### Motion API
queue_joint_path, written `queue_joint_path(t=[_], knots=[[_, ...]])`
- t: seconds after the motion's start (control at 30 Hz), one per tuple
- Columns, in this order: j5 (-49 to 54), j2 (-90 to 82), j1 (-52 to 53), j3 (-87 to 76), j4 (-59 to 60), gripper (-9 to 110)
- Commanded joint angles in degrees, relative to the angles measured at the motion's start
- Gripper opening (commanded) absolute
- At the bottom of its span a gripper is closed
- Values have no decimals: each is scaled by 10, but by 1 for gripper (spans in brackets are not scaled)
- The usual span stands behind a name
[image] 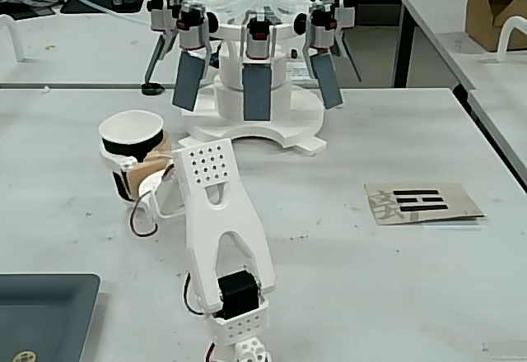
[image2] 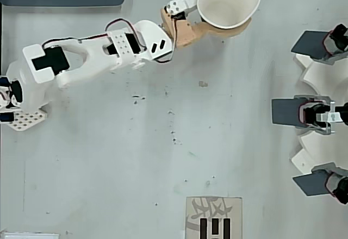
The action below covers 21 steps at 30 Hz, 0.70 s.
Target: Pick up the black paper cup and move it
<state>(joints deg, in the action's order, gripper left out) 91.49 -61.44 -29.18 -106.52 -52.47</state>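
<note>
White 3D-printed arm (image2: pixel 92 60) reaches from its base at 9 o'clock of the overhead view toward 1 o'clock. Two-finger gripper (image2: pixel 217 16), one white finger, one tan, is clamped around the tapered black paper cup with white rolled rim (image2: pixel 227 2); rim looks squeezed out of round. In the fixed view the cup (image: pixel 132 152) sits at 10 o'clock on the grey speckled table (image: pixel 370 280), gripper (image: pixel 136 173) at its wall. Cannot tell whether the base touches the table.
</note>
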Motion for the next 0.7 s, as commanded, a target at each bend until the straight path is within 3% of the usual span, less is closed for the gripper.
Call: queue_joint_path(t=[0.0,0.67], knots=[[25,-76,11,-13,-18,2],[53,-297,76,-271,-85,4]])
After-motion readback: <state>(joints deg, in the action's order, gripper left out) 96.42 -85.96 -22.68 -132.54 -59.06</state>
